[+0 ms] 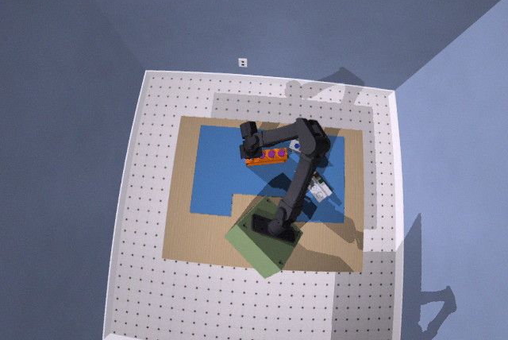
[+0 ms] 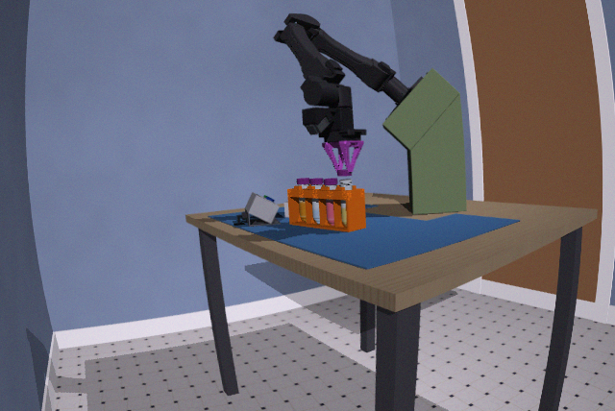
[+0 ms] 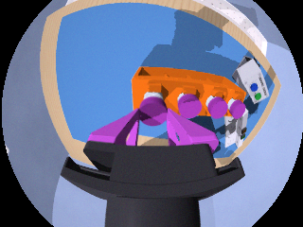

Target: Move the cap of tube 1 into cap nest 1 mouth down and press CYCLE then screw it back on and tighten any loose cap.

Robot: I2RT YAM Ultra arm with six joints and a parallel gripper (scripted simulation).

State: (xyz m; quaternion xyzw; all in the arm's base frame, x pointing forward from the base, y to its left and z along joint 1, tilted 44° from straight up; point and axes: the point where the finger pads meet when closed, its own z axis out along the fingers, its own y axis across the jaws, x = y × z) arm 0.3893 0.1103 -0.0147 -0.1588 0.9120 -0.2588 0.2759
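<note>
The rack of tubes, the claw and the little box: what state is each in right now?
Gripper: shut on the cap of tube 1.
Tube 1: upright in the orange station, cap gripped from above.
Other three caps: on their tubes, untouched.
Console: lamps too small to read.

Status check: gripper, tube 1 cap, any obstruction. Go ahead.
Gripper shut on tube 1 cap, cap raised above its three neighbours. Decapping station upright. Nothing seen blocking; cap tray mostly hidden behind the arm.
</note>
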